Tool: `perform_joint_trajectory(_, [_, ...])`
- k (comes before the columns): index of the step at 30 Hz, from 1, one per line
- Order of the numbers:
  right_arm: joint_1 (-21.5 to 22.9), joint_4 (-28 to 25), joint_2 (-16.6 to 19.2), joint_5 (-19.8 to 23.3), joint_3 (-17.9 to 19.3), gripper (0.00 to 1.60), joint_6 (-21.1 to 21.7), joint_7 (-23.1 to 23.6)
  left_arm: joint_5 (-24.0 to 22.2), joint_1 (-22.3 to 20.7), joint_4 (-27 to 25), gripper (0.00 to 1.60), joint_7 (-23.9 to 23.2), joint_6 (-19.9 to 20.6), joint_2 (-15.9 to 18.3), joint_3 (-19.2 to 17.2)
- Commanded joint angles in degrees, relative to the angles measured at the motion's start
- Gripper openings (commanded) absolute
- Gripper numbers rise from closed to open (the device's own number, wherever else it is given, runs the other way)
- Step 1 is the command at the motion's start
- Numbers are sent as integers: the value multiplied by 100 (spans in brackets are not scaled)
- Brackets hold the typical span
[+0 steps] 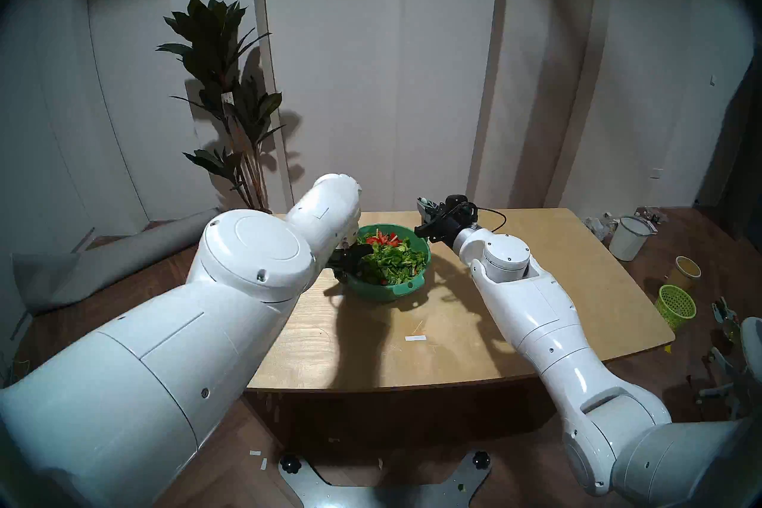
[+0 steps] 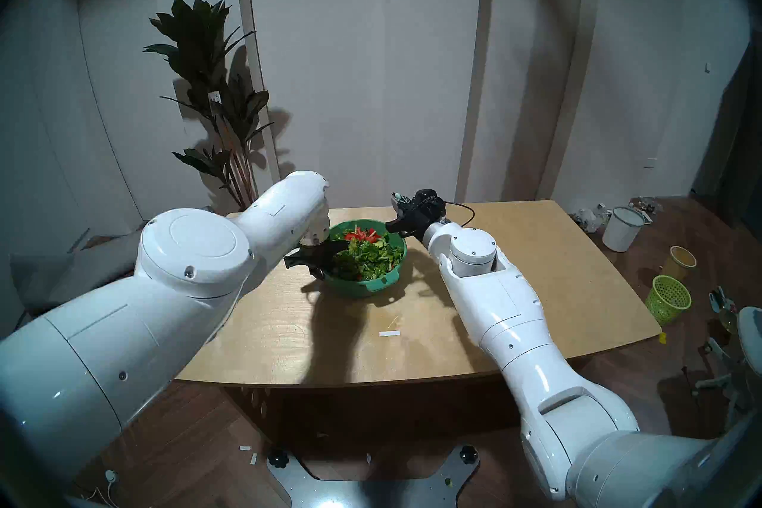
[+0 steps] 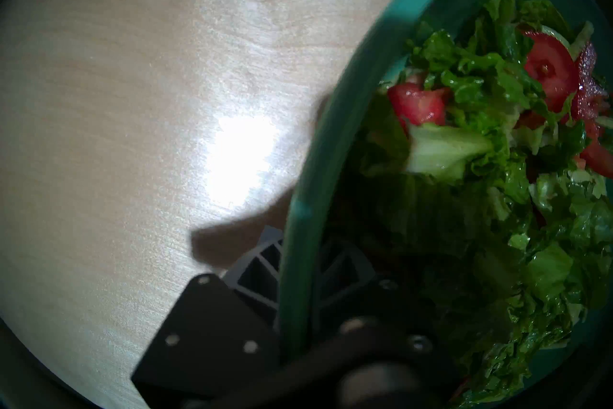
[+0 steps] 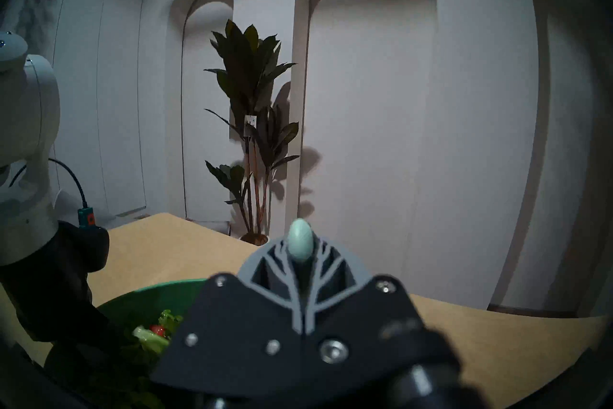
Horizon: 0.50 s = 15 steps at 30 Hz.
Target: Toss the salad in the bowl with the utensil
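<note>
The left gripper (image 3: 298, 279) was clamped on the rim of the round deep green plastic bowl (image 1: 412, 285) at mid-frame, heaped with leafy salad (image 1: 391, 259). The right gripper (image 4: 300, 260), upper right of the bowl, pinched the pale mint plastic spoon (image 4: 299, 239); tipping its head down gently into the leaves seemed best.

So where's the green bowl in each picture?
Head left view: the bowl sits mid-table, just left of centre.
Head right view: the bowl is mid-table, left of centre.
Left wrist view: its rim curves up the right half.
Right wrist view: the bowl peeks in at the lower left.
Shared landmark: the salad inside it.
</note>
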Motion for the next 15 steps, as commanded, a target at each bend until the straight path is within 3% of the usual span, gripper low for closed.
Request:
perform_joint_trajectory(1, [468, -245, 101, -12, -8, 0, 97, 241, 41, 196, 108, 0, 158, 49, -13, 4])
perform_joint_trajectory(15, [641, -353, 292, -54, -60, 0, 442, 669, 99, 198, 109, 0, 181, 49, -18, -53])
